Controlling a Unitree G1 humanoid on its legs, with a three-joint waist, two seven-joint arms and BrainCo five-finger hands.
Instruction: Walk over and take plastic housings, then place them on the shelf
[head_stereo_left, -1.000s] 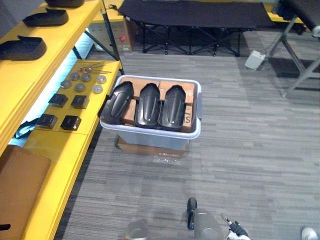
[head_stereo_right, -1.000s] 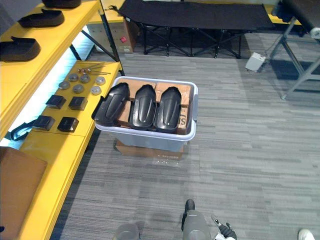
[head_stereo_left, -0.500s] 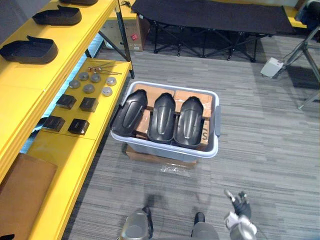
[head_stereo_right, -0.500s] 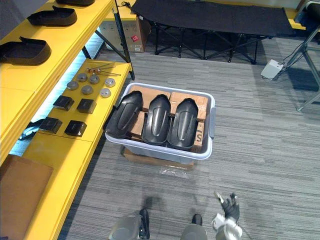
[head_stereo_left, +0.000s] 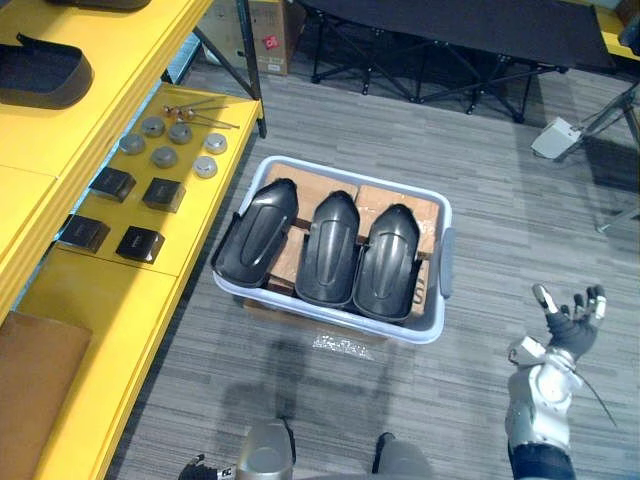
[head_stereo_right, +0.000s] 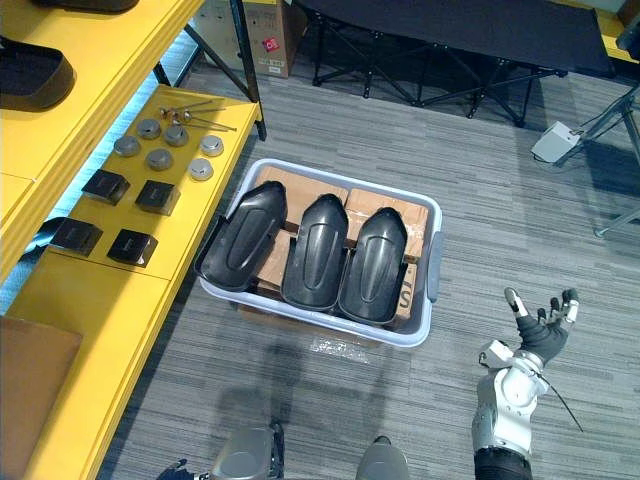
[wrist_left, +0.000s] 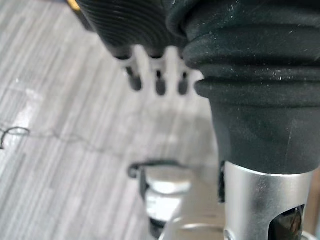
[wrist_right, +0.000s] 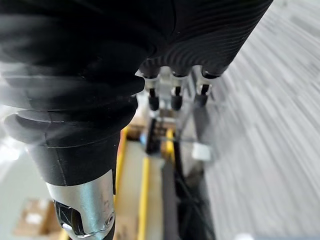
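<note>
Three black plastic housings (head_stereo_left: 330, 250) side by side on cardboard boxes (head_stereo_left: 395, 198) in a grey tub (head_stereo_left: 445, 262), left of the right hand (head_stereo_left: 570, 330), itself spread open and empty. Farther left, another housing (head_stereo_left: 40, 75) on the yellow shelf (head_stereo_left: 130, 50). Left hand (wrist_left: 159, 82) over floor, fingers seemingly straight.

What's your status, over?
Right hand open, spread, right of the bin. Left hand open, low over floor. Three housings untouched in bin. Nothing between right hand and bin.
</note>
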